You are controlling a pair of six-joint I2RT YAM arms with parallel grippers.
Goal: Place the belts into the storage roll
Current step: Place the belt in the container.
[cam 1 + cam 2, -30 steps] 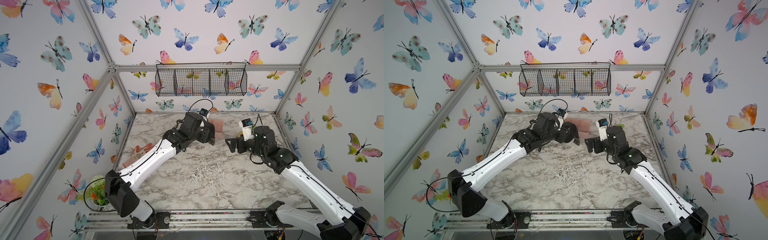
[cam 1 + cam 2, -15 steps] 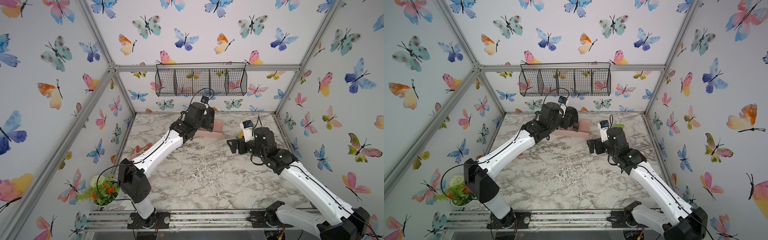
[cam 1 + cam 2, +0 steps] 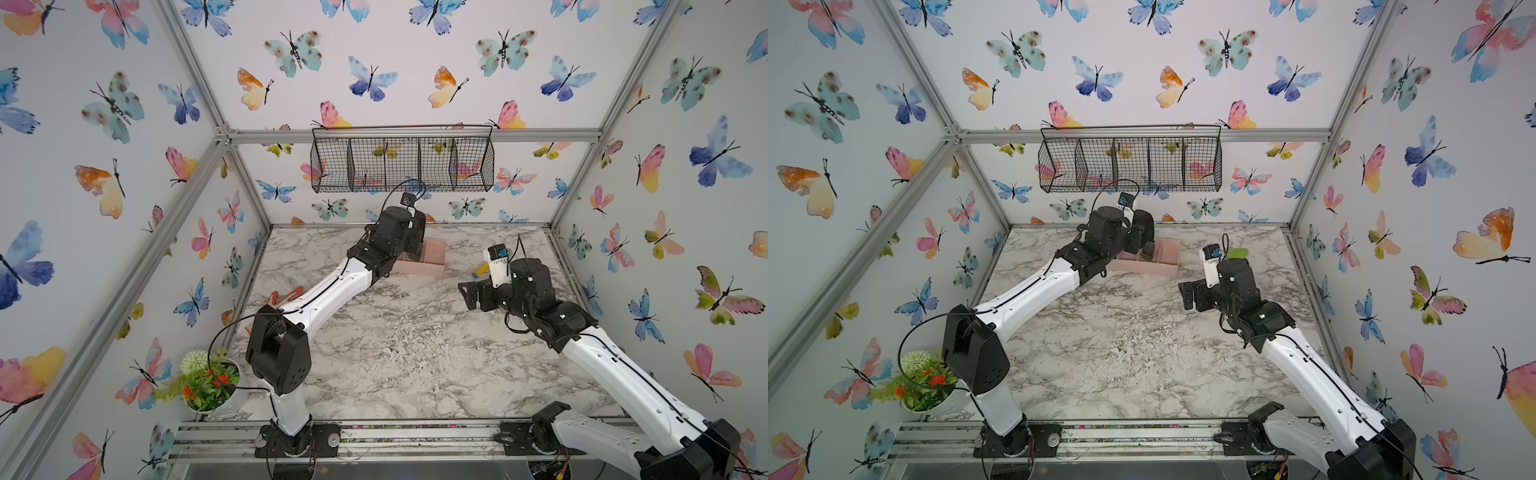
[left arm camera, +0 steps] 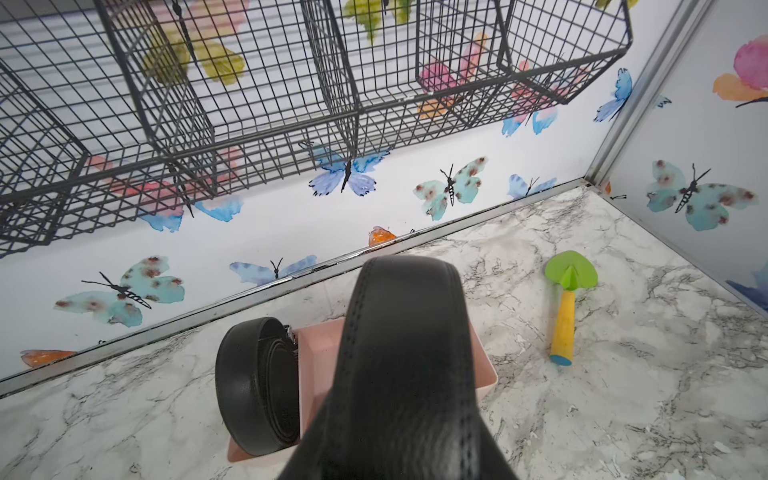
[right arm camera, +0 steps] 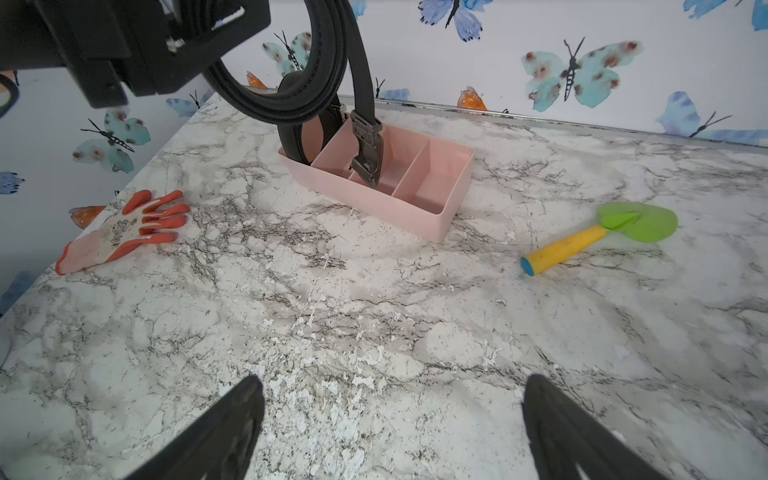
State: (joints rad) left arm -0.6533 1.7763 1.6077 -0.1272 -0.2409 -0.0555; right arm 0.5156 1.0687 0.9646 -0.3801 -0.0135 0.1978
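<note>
The storage roll (image 5: pixel 436 195) is a pale pink tray with divided compartments at the back of the marble table, seen in both top views (image 3: pixel 432 259) (image 3: pixel 1167 257). One coiled black belt (image 5: pixel 293 143) (image 4: pixel 257 386) stands on edge in its end compartment. My left gripper (image 5: pixel 195 35) (image 3: pixel 1137 237) is shut on a second coiled belt (image 5: pixel 291 104) (image 4: pixel 403 353) held above the tray. That belt's loose end hangs down, with its metal buckle (image 5: pixel 368 153) in the air above the tray. My right gripper (image 5: pixel 390 424) (image 3: pixel 469 293) hangs open and empty over bare table, right of the tray.
A green and yellow toy shovel (image 5: pixel 598 237) (image 4: pixel 567 299) lies right of the tray. An orange and white glove (image 5: pixel 124 228) lies on the left side of the table. A black wire basket (image 3: pixel 403 162) hangs on the back wall above the tray. A potted plant (image 3: pixel 208 382) stands front left.
My left arm has stretched toward the back wall, carrying the coiled belt from just in front of the tray to above it. My right arm has barely moved.
</note>
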